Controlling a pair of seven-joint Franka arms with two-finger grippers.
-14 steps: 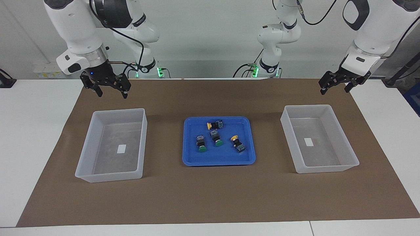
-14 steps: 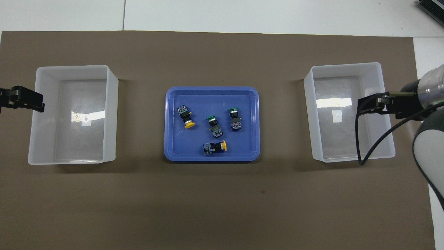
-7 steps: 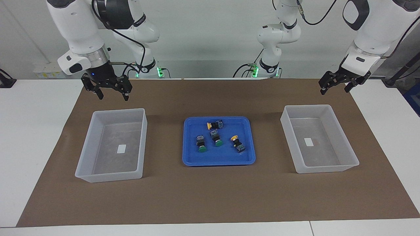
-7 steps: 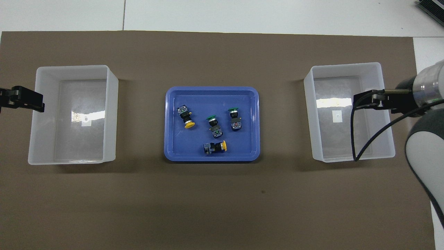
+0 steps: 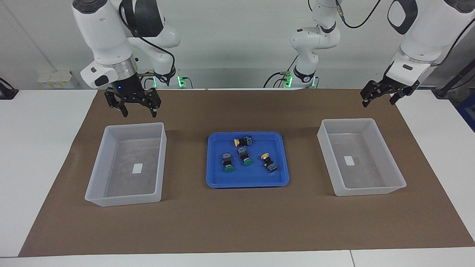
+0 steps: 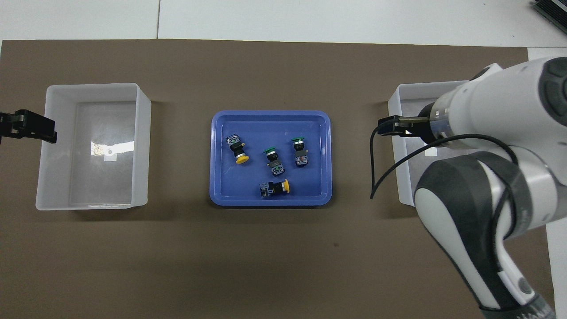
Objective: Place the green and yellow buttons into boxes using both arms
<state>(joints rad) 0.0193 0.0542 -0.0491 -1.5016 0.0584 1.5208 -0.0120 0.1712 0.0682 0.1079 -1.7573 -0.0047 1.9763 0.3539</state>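
All four buttons sat in the blue tray (image 5: pixel 247 181) at the middle of the frame, none of them held. In the facing view, one yellow button (image 5: pixel 243 141) lay on its side at the top of the tray, close to the rim. Just below it stood a green button (image 5: pixel 244 156), cap toward the bottom of the frame. Beside that, at its left in this view, was the second green button (image 5: pixel 227 162), cap also down-frame. The other yellow button (image 5: pixel 268 163) lay tilted at the tray's lower right, apart from the rest.

Two clear boxes flanked the tray on the brown mat (image 5: pixel 237 222). One box (image 5: pixel 128 163) sat at centre left of the facing view, the other box (image 5: pixel 360 157) at centre right; each showed only a small white label on its floor.

The right gripper (image 5: pixel 137 110) hung in the upper left of the facing view, over the mat just above the top edge of the left-hand box, fingers spread and pointing down, nothing between them. The left gripper (image 5: pixel 379 99) hovered in the upper right, over the mat's top corner above the right-hand box, pointing down, fingers apart, nothing in them either. In the overhead view, the right arm (image 6: pixel 478 146) covered much of the box at the right of the frame.
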